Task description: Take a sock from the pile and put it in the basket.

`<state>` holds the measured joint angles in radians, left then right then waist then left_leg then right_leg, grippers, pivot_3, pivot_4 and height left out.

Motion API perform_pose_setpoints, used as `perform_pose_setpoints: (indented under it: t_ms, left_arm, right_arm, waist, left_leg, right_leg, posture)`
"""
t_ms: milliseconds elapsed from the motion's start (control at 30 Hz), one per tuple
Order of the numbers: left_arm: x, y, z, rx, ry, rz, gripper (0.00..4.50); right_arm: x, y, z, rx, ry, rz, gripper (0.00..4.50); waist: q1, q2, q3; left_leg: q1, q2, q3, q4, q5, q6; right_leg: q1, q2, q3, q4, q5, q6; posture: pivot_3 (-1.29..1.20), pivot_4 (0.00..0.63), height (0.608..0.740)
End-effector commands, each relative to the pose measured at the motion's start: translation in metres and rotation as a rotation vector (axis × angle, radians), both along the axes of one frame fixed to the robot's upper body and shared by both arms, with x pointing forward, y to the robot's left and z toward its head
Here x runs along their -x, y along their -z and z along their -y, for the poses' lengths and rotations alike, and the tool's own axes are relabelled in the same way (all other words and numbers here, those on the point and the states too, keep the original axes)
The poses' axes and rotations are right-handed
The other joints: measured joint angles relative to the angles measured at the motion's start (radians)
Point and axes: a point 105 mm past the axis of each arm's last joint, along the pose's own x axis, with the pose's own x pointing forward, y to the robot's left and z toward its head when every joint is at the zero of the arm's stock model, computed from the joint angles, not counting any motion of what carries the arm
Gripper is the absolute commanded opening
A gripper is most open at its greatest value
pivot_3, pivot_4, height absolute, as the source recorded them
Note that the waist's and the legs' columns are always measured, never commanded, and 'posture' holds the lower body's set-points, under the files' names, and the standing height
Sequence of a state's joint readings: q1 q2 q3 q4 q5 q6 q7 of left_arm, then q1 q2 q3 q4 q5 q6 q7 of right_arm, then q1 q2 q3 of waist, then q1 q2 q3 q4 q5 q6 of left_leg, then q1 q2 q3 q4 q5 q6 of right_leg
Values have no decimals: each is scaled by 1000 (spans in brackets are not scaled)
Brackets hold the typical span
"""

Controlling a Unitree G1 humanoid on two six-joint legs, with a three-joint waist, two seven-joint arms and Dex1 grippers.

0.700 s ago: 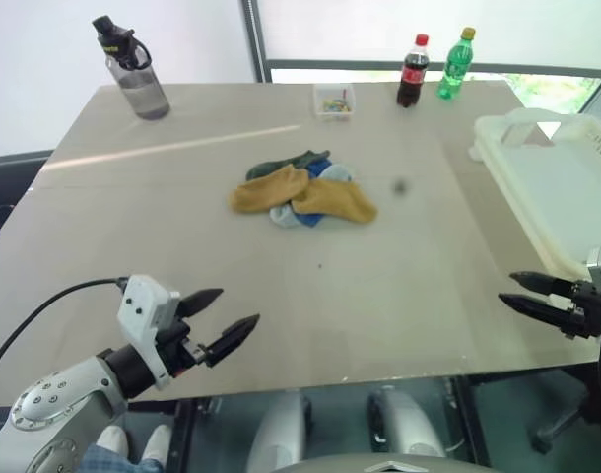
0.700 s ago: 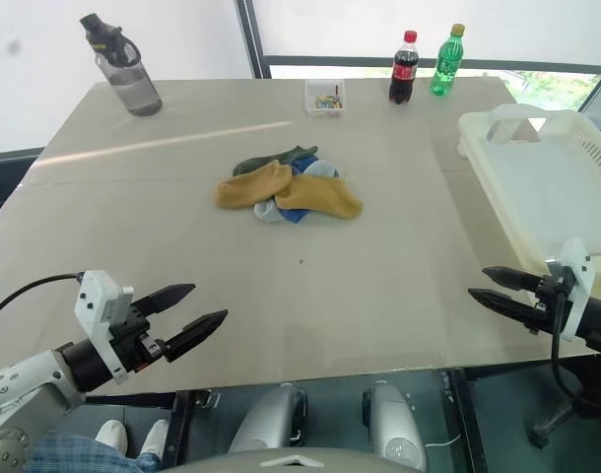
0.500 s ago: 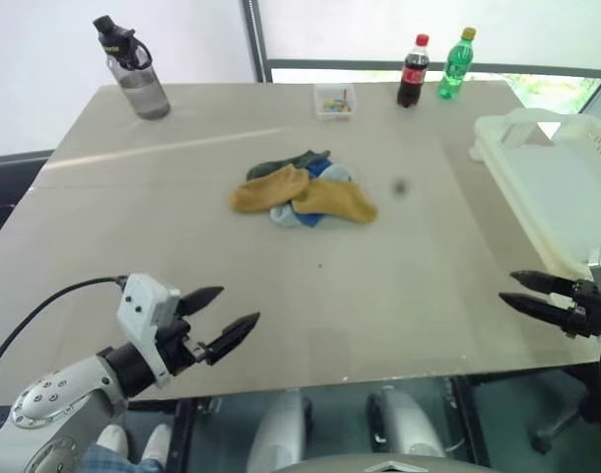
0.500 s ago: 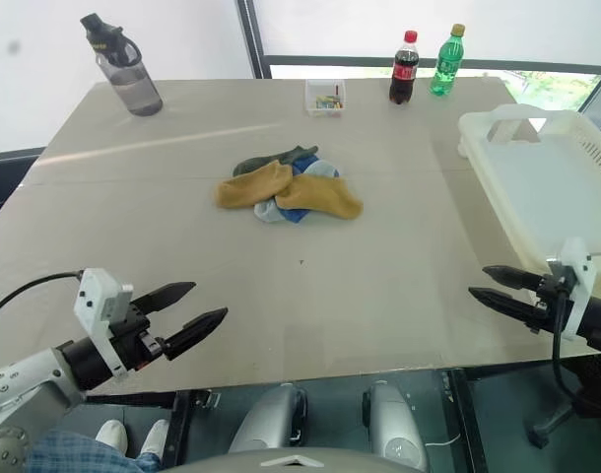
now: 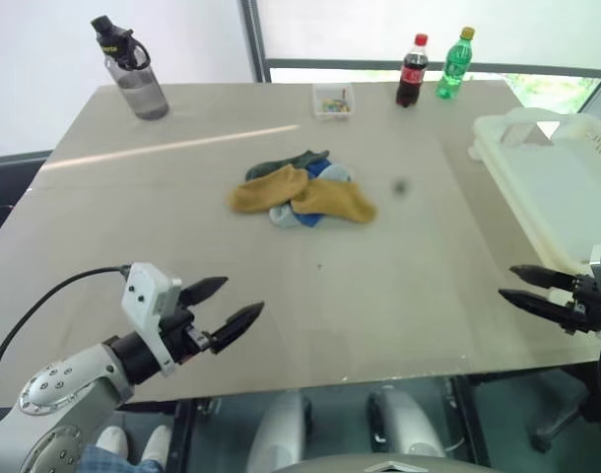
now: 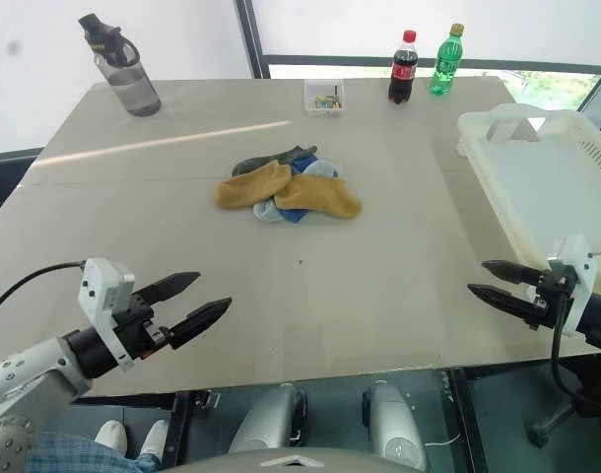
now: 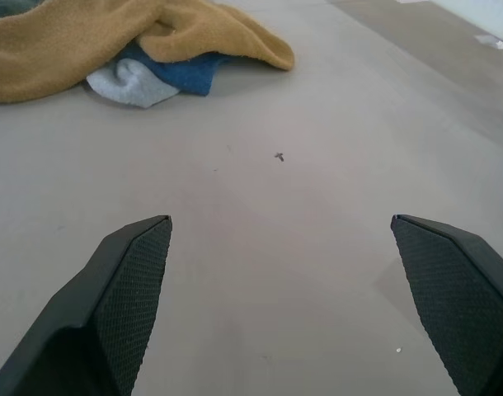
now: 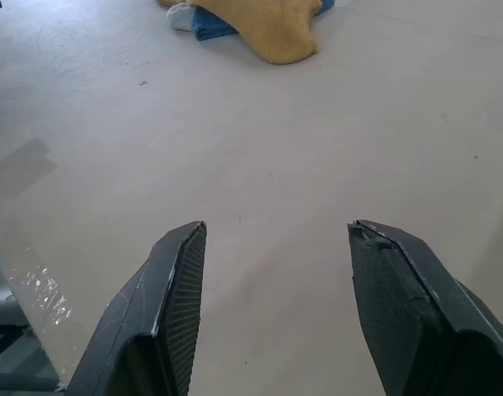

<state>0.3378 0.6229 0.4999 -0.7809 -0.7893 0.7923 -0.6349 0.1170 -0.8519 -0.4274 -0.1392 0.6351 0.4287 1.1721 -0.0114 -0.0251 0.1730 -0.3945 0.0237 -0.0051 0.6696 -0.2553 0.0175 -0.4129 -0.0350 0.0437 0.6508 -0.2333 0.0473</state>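
Daylight from the window [image 5: 429, 34] at the far edge, scene bright and even. A pale glare streak runs across the table [image 5: 182, 143] on the left. Shadows soft, short under the pile [image 5: 302, 192]. Window band blown out white. A dark smudge sits on the left eye lens. Wrist views sharp near, softer far.

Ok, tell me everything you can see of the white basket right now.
The basket is a large white plastic rectangular tub with slotted sides and a loop handle at its far end. It sits tilted at the table's right edge, looks empty where its inside shows, and is partly cut off by the picture's edge. The right gripper is close by it, apart from it.
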Motion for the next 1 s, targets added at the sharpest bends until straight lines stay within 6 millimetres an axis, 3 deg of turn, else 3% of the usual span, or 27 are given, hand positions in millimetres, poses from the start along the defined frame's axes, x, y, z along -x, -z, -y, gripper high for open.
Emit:
perform_pose_setpoints:
  t_ms: [33,400,567,700,867,1000]
  left_arm:
    - [0,-7,2,-7,20,34,4500]
    - [-3,-19,6,25,61,78,4500]
    - [-3,-28,11,72,105,103,4500]
    - [-6,-36,10,61,146,111,4500]
    - [-7,-48,3,26,207,116,4500]
    - [-6,-51,-1,6,220,115,4500]
  right_arm:
    - [0,-6,-2,4,-17,53,2774]
    - [-7,-5,-6,3,-13,81,2774]
    - [-32,8,-18,59,39,44,2774]
    - [-71,8,-53,47,32,76,2774]
    - [-135,2,-114,15,38,119,2774]
    - [-160,2,-146,4,26,114,2774]
  waist:
    - [0,0,0]
    - [0,0,0]
    - [-4,1,0]
    - [-3,1,2]
    - [-18,2,4]
    - [-23,3,6]
  left_leg:
    - [0,0,0,0,0,0]
    - [0,0,0,0,0,0]
    - [1,0,0,0,0,0]
    - [1,0,0,0,0,0]
    - [0,0,1,-1,0,0]
    - [-3,0,0,-1,0,0]
  right_leg:
    - [0,0,0,0,0,0]
    - [0,0,0,0,0,0]
    - [0,0,0,0,0,0]
    - [0,1,0,1,1,-1]
    - [-2,1,1,3,3,-4]
    - [-7,1,1,5,5,-1]
  posture:
    - [0,150,740]
    - [0,150,740]
    - [0,150,740]
    - [0,150,740]
    - [0,150,740]
    - [0,150,740]
